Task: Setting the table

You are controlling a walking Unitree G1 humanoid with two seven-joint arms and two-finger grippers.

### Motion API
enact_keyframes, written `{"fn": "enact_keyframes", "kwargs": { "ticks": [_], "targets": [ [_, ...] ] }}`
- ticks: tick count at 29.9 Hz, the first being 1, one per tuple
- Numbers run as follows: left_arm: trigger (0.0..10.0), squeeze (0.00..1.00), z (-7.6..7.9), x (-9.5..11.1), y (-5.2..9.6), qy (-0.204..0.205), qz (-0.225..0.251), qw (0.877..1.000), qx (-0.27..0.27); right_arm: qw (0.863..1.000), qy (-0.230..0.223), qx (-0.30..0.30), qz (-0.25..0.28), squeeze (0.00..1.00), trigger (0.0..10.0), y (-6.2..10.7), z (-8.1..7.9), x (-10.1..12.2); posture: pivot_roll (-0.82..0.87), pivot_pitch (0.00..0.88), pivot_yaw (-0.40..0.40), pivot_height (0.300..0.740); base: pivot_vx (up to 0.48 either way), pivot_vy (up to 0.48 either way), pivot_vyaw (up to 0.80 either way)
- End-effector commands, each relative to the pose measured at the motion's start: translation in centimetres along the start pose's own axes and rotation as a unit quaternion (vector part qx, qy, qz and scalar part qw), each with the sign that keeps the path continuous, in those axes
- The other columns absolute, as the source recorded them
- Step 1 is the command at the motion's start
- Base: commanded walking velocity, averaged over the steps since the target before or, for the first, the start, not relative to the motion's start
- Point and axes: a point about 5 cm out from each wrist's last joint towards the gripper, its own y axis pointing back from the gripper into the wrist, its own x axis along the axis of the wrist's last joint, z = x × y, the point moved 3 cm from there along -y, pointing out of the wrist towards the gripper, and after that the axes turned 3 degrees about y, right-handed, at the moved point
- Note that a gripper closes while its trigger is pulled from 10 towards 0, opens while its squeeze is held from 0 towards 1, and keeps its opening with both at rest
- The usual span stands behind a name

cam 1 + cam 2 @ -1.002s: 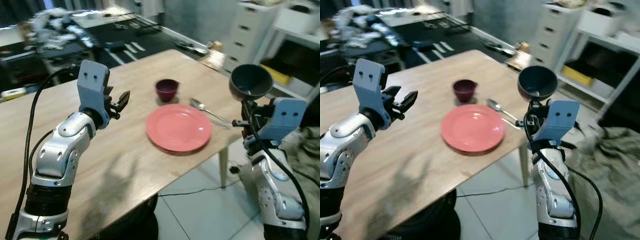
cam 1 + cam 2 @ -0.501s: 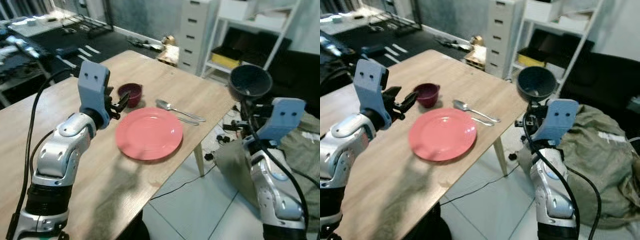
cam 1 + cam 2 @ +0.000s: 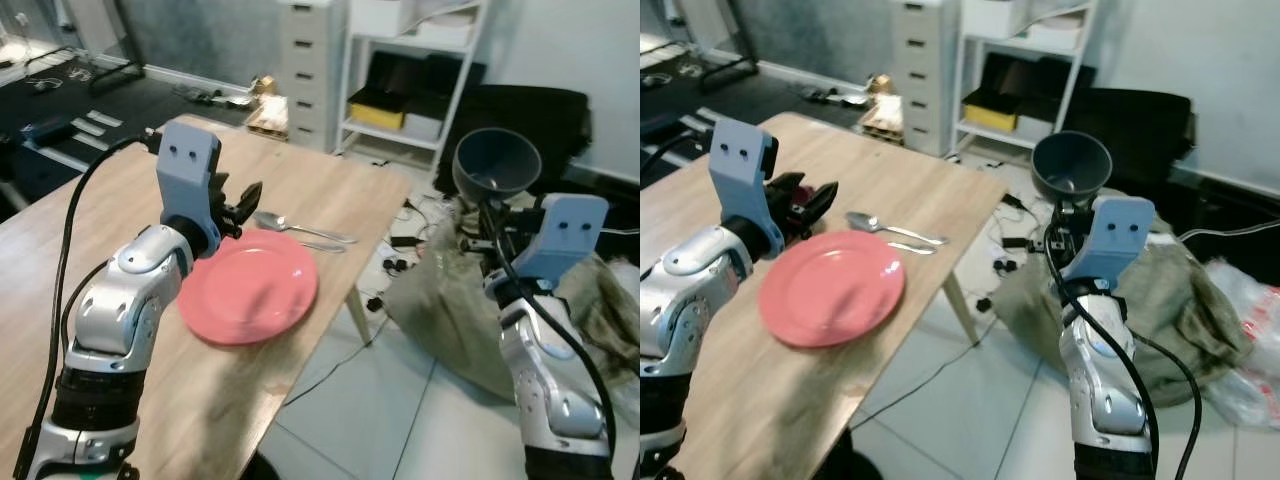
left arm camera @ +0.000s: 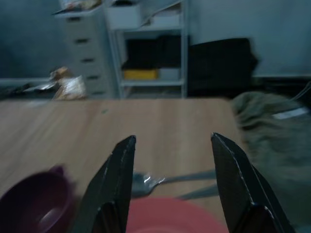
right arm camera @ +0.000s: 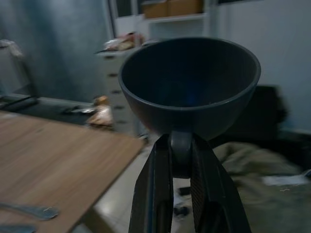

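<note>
My right fingers point(image 5: 182, 160) are clamped on the dark bowl point(image 5: 189, 82), held beyond the table point(image 3: 330, 195); my left fingers point(image 4: 124, 160) stand apart above the pink plate point(image 3: 250, 290).

Round pink plate point(image 3: 248, 286) flat on the wooden table — silver spoon point(image 3: 300, 229) just beyond it, dark maroon cup point(image 4: 33, 205) nearby, dark grey bowl point(image 3: 496, 165) upright, aloft.

We saw the maroon cup point(image 4: 34, 204) blurred and cut off at the wrist picture's edge. From the head, the left gripper point(image 3: 805, 200) hid most of it.
</note>
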Motion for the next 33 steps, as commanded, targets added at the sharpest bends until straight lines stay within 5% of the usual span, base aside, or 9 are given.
{"fn": "enact_keyframes", "kwargs": {
  "ticks": [1,33],
  "targets": [
    [10.0,0.00,-0.52,-0.48,0.18,-0.001,-0.008,1.000,0.008,1.000,-0.003,0.001,-0.002,0.00,10.0,0.18,-0.25,-0.19,0.00,0.020,0.123,0.740,0.000,0.000,-0.76],
    [10.0,0.00,-0.31,-0.44,0.09,0.001,-0.004,1.000,0.002,1.000,0.004,-0.001,0.001,0.00,10.0,0.14,-0.06,-0.01,-0.01,0.022,0.123,0.740,0.000,0.000,-0.76]
  ]
}}
